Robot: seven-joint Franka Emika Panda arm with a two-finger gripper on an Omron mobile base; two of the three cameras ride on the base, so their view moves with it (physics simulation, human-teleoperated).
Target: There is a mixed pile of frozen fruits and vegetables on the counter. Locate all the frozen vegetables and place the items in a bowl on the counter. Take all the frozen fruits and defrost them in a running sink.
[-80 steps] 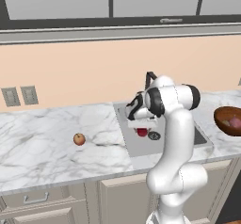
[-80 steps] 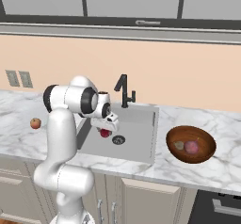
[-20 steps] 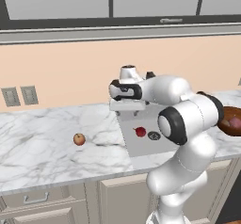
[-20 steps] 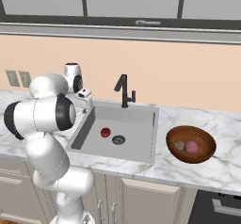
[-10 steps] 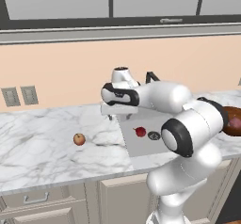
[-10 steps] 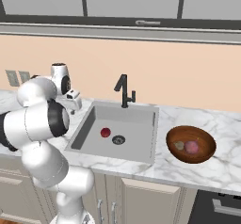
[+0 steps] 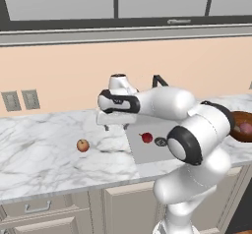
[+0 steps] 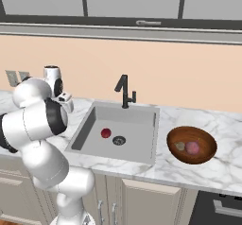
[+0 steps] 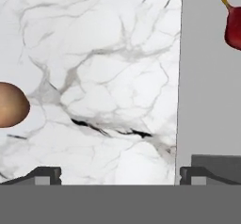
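The white marble surface (image 7: 44, 144) runs the width of the kitchen above beige cabinets, with the grey sink (image 8: 137, 129) sunk into it and a black faucet (image 8: 124, 90) standing at the basin's back edge. To the right of the sink on the surface sits the wide reddish-brown bowl (image 8: 204, 154); inside it lies the pinkish-purple ball (image 8: 192, 147) with a smaller olive-brown piece (image 8: 180, 146) just beside it. The arm reaches out to the left of the basin, and its end effector (image 7: 114, 125) hangs above bare marble close to the sink's left rim, jaws spread wide and nothing between them; in the hand view its two dark tips stand far apart, one over the marble and one at the basin's edge. The dark red stemmed fruit (image 7: 146, 137) rests on the sink floor near the round drain (image 8: 119, 140). The orange-yellow fruit (image 7: 82, 145) lies alone on the surface, well to the left of the end effector.
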